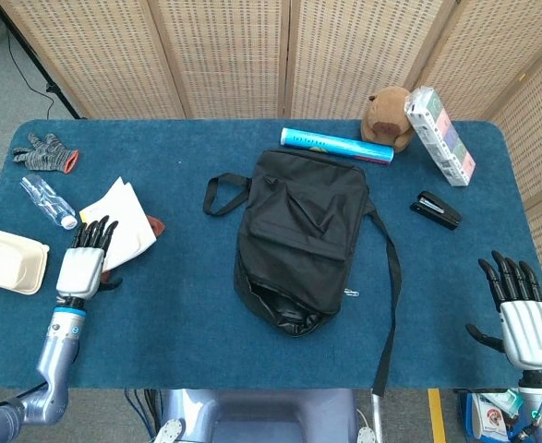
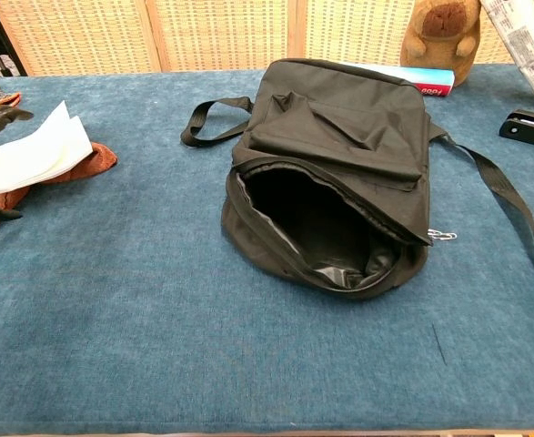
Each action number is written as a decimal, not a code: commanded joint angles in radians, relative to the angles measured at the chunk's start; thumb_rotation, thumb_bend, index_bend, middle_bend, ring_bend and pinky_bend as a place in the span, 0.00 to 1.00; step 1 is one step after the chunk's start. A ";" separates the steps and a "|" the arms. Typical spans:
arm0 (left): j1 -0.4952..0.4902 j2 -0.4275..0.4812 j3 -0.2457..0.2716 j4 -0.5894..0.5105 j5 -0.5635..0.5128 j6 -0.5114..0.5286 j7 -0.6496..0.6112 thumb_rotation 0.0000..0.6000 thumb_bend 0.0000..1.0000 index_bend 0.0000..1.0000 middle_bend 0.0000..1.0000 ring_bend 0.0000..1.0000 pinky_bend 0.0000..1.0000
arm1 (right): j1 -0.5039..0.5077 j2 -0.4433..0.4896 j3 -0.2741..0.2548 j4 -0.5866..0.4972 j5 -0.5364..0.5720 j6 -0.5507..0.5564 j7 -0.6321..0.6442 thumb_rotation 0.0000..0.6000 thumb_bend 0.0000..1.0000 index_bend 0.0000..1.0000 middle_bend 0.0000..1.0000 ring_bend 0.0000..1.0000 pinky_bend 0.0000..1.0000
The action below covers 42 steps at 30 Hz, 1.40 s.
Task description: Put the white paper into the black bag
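The blue table (image 1: 187, 323) carries the black bag (image 1: 300, 235) at its centre, lying flat with its unzipped mouth (image 2: 314, 223) gaping toward the robot and its strap (image 1: 388, 305) trailing to the near edge. Left of the bag and well apart from it lies the white paper (image 1: 121, 221), a folded sheaf resting on a rust-brown cloth (image 2: 66, 168); its upper leaves lift slightly at the fold. The left hand (image 1: 86, 258) hovers over the paper's near edge, fingers spread and extended, holding nothing. The right hand (image 1: 522, 314) hangs at the table's near right corner, likewise spread and empty. The paper is judged light, thin and limp: it should bend or fan apart if lifted by a single leaf, and may slide on the cloth. A pinch across the whole stack near the fold probably offers the firmest hold. Smaller items: a blue tube (image 1: 337, 145), a stapler (image 1: 436, 209), a grey glove (image 1: 44, 152).
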 commanded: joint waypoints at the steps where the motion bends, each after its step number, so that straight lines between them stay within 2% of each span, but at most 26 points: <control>1: -0.028 -0.034 -0.015 0.044 -0.006 -0.012 -0.010 1.00 0.00 0.00 0.00 0.00 0.00 | 0.000 0.001 0.000 0.001 0.002 -0.002 0.003 1.00 0.00 0.00 0.00 0.00 0.00; 9: -0.064 -0.085 -0.031 0.116 -0.018 -0.021 -0.010 1.00 0.01 0.00 0.00 0.00 0.00 | 0.001 0.002 0.001 0.001 0.006 -0.004 0.007 1.00 0.00 0.00 0.00 0.00 0.00; 11: -0.067 -0.090 -0.032 0.122 -0.021 -0.021 -0.011 1.00 0.04 0.00 0.00 0.00 0.00 | 0.002 0.002 0.001 0.002 0.007 -0.006 0.007 1.00 0.00 0.00 0.00 0.00 0.00; 16: -0.083 -0.124 -0.043 0.187 -0.043 -0.027 0.015 1.00 0.22 0.00 0.00 0.00 0.01 | 0.003 0.003 -0.002 0.001 0.004 -0.009 0.010 1.00 0.00 0.00 0.00 0.00 0.00; 20: -0.085 -0.146 -0.050 0.232 -0.048 -0.009 0.003 1.00 0.29 0.00 0.00 0.00 0.10 | 0.002 0.004 -0.002 0.001 0.004 -0.009 0.014 1.00 0.00 0.00 0.00 0.00 0.00; 21: -0.086 -0.149 -0.050 0.239 -0.047 -0.005 0.001 1.00 0.30 0.01 0.00 0.00 0.15 | 0.002 0.004 -0.002 0.001 0.004 -0.009 0.014 1.00 0.00 0.00 0.00 0.00 0.00; 23: -0.088 -0.161 -0.053 0.265 -0.042 0.014 -0.004 1.00 0.33 0.06 0.00 0.02 0.25 | 0.003 0.004 -0.003 0.001 0.003 -0.011 0.014 1.00 0.00 0.00 0.00 0.00 0.00; 25: -0.092 -0.173 -0.056 0.289 -0.037 0.027 -0.030 1.00 0.34 0.16 0.02 0.09 0.34 | 0.004 0.003 -0.006 0.002 0.001 -0.014 0.009 1.00 0.00 0.00 0.00 0.00 0.00; 28: -0.093 -0.182 -0.047 0.316 -0.018 0.045 -0.065 1.00 0.35 0.27 0.12 0.19 0.42 | 0.005 0.004 -0.008 0.000 0.003 -0.019 0.005 1.00 0.00 0.00 0.00 0.00 0.00; 31: -0.093 -0.195 -0.038 0.347 -0.003 0.062 -0.097 1.00 0.39 0.36 0.21 0.27 0.48 | 0.005 0.004 -0.010 -0.001 0.003 -0.022 0.002 1.00 0.00 0.00 0.00 0.00 0.00; 36: -0.098 -0.213 -0.023 0.406 0.021 0.076 -0.140 1.00 0.48 0.47 0.30 0.35 0.57 | 0.007 0.004 -0.015 -0.002 -0.002 -0.026 -0.002 1.00 0.00 0.00 0.00 0.00 0.00; 42: -0.098 -0.245 -0.002 0.521 0.065 0.142 -0.219 1.00 0.53 0.73 0.53 0.53 0.65 | 0.011 0.005 -0.024 -0.009 -0.005 -0.043 -0.003 1.00 0.00 0.00 0.00 0.00 0.00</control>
